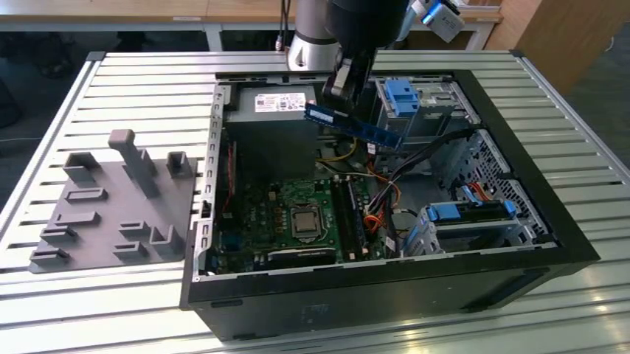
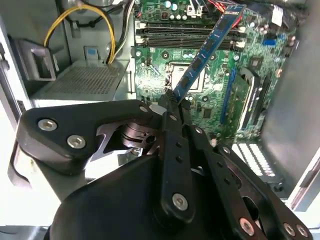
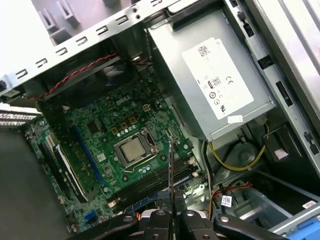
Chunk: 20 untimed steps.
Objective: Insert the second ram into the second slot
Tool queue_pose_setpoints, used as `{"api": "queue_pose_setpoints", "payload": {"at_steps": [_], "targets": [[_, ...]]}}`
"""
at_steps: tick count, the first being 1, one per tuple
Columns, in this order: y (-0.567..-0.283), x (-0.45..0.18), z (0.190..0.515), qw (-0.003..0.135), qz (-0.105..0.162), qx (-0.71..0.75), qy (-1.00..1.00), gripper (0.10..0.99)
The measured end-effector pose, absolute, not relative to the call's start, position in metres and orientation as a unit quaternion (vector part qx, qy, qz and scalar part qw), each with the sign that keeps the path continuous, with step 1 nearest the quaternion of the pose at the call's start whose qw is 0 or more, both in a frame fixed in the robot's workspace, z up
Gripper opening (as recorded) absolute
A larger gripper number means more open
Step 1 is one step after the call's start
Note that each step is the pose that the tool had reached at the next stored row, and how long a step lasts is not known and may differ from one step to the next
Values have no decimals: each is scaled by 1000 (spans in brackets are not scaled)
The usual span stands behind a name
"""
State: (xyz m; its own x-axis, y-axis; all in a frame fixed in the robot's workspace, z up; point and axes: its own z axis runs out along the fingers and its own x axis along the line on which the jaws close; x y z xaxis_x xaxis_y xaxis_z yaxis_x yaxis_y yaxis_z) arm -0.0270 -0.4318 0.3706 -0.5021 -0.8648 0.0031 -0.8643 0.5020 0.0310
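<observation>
Black end effector clamped near the middle of the second ram, stick slanting over green motherboard

The second ram is blue with dark chips. The pincer is matte black, dotted with silver screw heads. The motherboard is green with black slots. The power supply is grey and carries a white label. The wires are yellow, red, orange, black and white. The drive brackets are bright blue, the case is black, and the table is pale grey, ribbed in even slats.
</observation>
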Motion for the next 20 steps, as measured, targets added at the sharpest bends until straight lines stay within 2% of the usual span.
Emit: {"api": "queue_pose_setpoints", "payload": {"at_steps": [20], "targets": [[-432, -27, 367, 10, -8, 338, -941, 141]]}}
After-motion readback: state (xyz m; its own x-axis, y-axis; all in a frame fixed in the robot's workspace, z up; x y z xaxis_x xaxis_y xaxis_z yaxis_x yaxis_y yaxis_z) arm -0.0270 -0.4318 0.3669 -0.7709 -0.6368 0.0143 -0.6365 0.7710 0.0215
